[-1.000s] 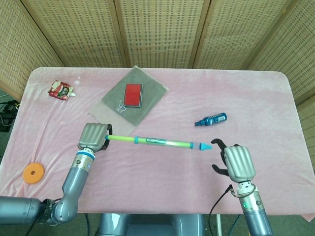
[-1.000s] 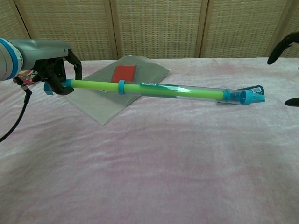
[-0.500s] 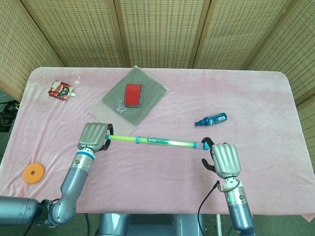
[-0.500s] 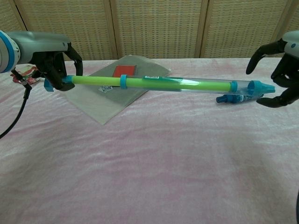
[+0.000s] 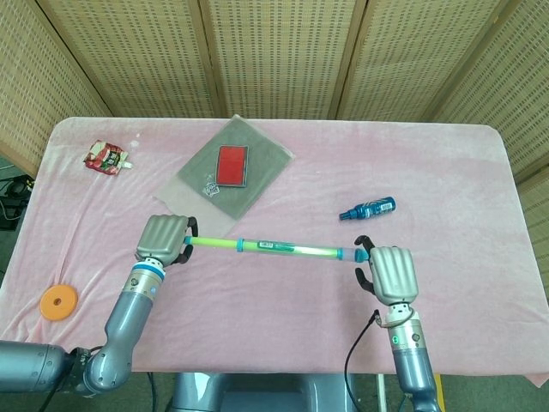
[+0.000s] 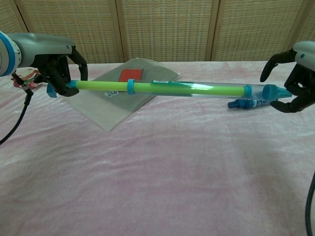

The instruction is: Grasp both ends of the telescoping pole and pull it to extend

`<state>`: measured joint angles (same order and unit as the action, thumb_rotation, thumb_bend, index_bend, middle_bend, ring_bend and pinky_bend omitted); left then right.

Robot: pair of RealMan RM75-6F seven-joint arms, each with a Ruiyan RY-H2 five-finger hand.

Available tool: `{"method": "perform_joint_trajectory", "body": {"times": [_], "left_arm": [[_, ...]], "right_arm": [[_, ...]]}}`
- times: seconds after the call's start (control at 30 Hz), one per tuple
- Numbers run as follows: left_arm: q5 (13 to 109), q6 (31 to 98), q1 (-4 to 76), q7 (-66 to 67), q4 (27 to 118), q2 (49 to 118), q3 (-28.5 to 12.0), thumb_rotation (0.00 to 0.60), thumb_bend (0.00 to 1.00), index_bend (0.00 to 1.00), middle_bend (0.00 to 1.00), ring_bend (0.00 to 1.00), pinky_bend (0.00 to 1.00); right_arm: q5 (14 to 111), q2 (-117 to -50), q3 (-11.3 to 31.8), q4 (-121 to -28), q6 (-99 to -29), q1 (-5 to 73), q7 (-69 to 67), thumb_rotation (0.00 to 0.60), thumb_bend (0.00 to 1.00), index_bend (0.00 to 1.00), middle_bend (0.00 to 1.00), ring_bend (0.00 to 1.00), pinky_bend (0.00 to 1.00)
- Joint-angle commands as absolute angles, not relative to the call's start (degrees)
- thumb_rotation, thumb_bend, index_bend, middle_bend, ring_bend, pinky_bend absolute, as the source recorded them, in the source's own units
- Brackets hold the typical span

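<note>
The telescoping pole (image 5: pixel 274 249) has a green inner rod, a clear outer tube and blue end caps. It hangs level well above the pink tablecloth. My left hand (image 5: pixel 163 239) grips its green left end, fingers wrapped round the rod (image 6: pixel 98 85). My right hand (image 5: pixel 390 273) is at the pole's blue right tip (image 6: pixel 275 91). In the chest view my right hand (image 6: pixel 298 86) has its fingers curved apart above and below the tip, not closed on it.
A small blue bottle (image 5: pixel 367 209) lies just behind the pole's right end. A grey pouch (image 5: pixel 257 176) carrying a red card (image 5: pixel 232 165) lies at the back centre. A snack packet (image 5: pixel 105 157) is at far left, an orange disc (image 5: pixel 58 301) near the front left edge.
My right hand has come in from the right until its fingers bracket the blue tip. The pole's right end has risen, so the pole is level. My left hand keeps its grip.
</note>
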<state>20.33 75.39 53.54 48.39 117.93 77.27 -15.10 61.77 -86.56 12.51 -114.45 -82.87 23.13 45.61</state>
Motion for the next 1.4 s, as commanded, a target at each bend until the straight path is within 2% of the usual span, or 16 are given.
{"method": "perform_joint_trajectory", "body": {"times": [0.03,0.33,0.9,1.17,1.4], "left_arm": [[20.17,75.32,53.71,48.21,118.05,77.27,-15.17,0.600,0.78,0.82,0.88,0.80,0.76],[20.14,75.53,54.32,47.71,118.71,77.12,-14.59,0.600,0.78,0.82,0.88,0.80,0.76],[19.86,73.93,54.66,46.09,119.27,75.26,-13.64,0.600,0.78,0.82,0.88,0.80,0.76],[19.92,73.95,54.74,45.55,118.99,74.88,-13.07,0.600,0.78,0.82,0.88,0.80,0.76],[19.92,73.91,54.65,45.22,118.96,74.17,-12.65,0.600,0.78,0.82,0.88,0.80,0.76]], "right_arm": [[61.65,-86.56,12.34,-114.39,-82.80,23.22,45.51,0.600,0.51,0.36,1.00,1.00,0.69],[61.56,-86.84,11.96,-113.54,-83.06,23.64,44.66,0.600,0.50,0.34,1.00,1.00,0.69],[62.96,-88.82,11.80,-110.36,-84.88,24.08,43.74,0.600,0.48,0.60,1.00,1.00,0.69],[62.87,-88.79,11.81,-109.98,-85.25,24.06,44.04,0.600,0.48,0.67,1.00,1.00,0.69],[61.79,-88.47,11.93,-108.90,-84.99,23.86,43.54,0.600,0.48,0.67,1.00,1.00,0.69]]}}
